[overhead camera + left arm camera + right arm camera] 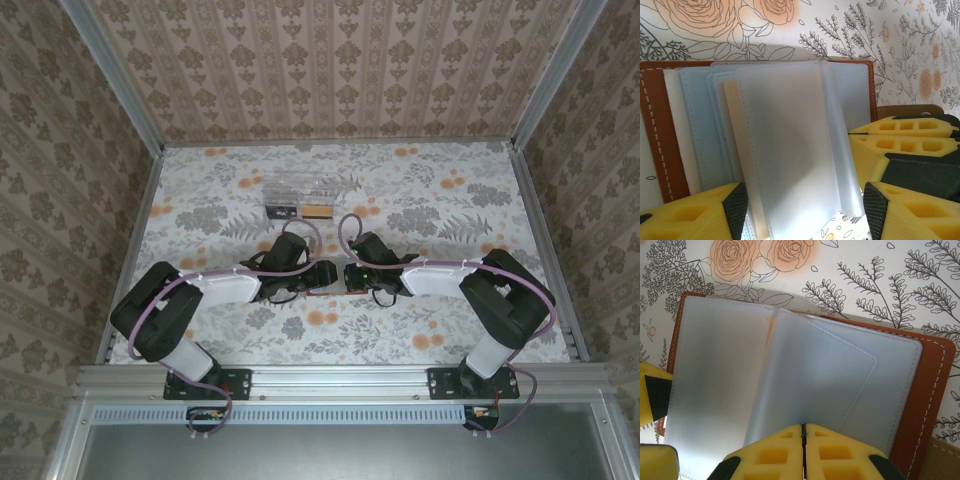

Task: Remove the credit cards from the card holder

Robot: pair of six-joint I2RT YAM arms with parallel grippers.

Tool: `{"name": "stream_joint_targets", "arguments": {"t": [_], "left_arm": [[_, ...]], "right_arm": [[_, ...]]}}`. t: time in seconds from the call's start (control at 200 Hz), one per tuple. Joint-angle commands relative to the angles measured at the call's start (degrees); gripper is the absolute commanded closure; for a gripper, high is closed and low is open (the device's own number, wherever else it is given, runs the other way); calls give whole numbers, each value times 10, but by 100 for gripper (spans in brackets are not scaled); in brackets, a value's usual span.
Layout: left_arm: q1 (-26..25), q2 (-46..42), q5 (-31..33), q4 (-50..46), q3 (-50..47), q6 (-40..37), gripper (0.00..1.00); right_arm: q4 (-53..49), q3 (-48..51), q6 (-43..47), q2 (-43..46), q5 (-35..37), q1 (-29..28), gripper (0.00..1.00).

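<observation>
On the floral table [420, 200] we see the card holder [932, 390] lying open near the middle, between both grippers. Our left gripper [800, 215] is spread around its clear sleeves [790, 150]. Our right gripper [803, 432] is pressed together, pinching one sleeve.

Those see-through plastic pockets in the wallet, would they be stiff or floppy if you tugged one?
Probably floppy: the sleeves fan out and curve away from the card holder rather than lying flat. Likely light and thin, since they look translucent. Their smooth surface suggests they may slip when pinched.
</observation>
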State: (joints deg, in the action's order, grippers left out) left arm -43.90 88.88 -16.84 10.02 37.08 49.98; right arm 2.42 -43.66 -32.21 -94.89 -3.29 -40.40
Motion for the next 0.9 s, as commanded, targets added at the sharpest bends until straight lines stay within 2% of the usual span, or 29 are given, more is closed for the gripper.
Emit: {"name": "stream_joint_targets", "arguments": {"t": [0.0,0.22,0.45,0.675,0.895], "left_arm": [[0,-12,-26,29,-11,8,26],[1,-14,-39,51,-16,10,13],[0,-26,-58,90,-23,15,14],[1,-26,-57,80,-17,11,15],[1,-21,-56,86,-20,15,15]], "right_arm": [[-16,-9,-9,-11,-7,-4,90],[-16,-9,-9,-11,-7,-4,90],[-16,-8,-9,-9,-4,-3,90],[-17,-6,-12,-6,0,-3,90],[-42,9,-8,55,39,5,88]]}}
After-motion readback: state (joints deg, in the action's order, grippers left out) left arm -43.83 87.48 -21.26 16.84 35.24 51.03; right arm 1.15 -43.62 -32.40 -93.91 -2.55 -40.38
